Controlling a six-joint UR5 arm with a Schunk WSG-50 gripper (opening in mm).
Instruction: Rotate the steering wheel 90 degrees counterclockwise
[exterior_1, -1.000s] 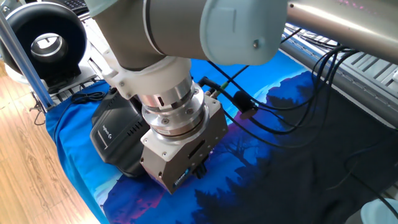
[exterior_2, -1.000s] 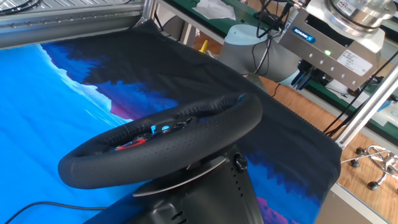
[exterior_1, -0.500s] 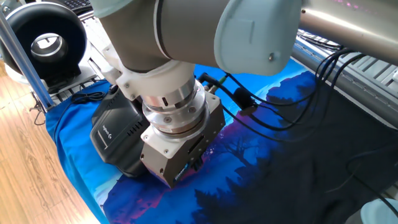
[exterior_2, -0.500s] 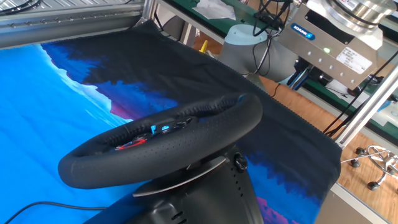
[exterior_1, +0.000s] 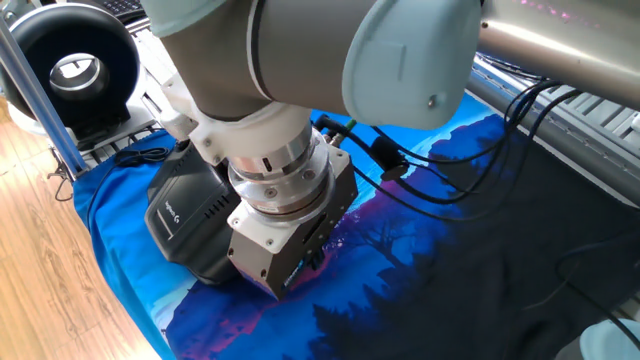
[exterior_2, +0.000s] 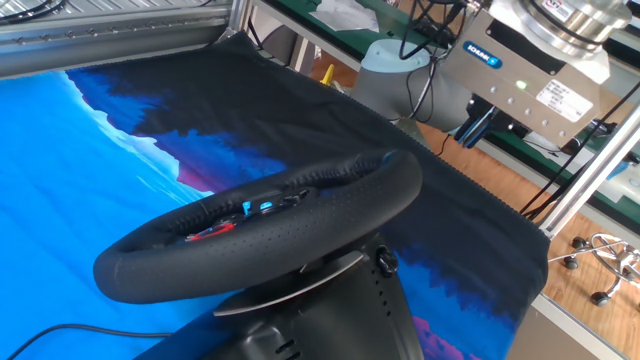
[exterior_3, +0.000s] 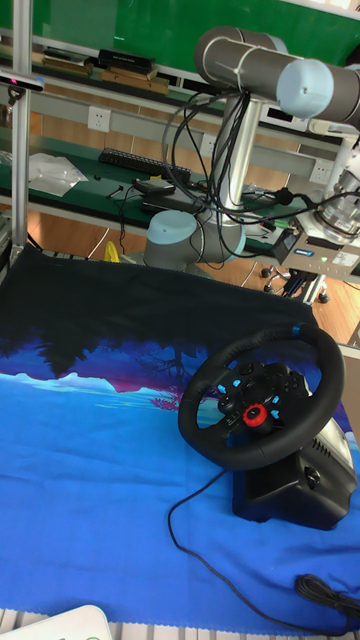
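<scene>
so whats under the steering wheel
The steering wheel sits on its bulky black base, which rests on the blue printed cloth. A black cable runs out across the cloth. The table beneath the cloth is covered, so it cannot be seen.

One steering wheel (exterior_3: 262, 395) stands on one bench (exterior_3: 90, 470), below and beside the one hand (exterior_2: 480, 125), apart from it. One blue stripe (exterior_3: 298, 328) marks its rim on the side nearest the hand, and one large red button (exterior_3: 257, 414) sits on the hub. One black cable (exterior_3: 200, 530) leaves its base, away from the hand. One black ring-shaped device (exterior_1: 72, 72) with a white centre sits well apart from the hand.
</scene>
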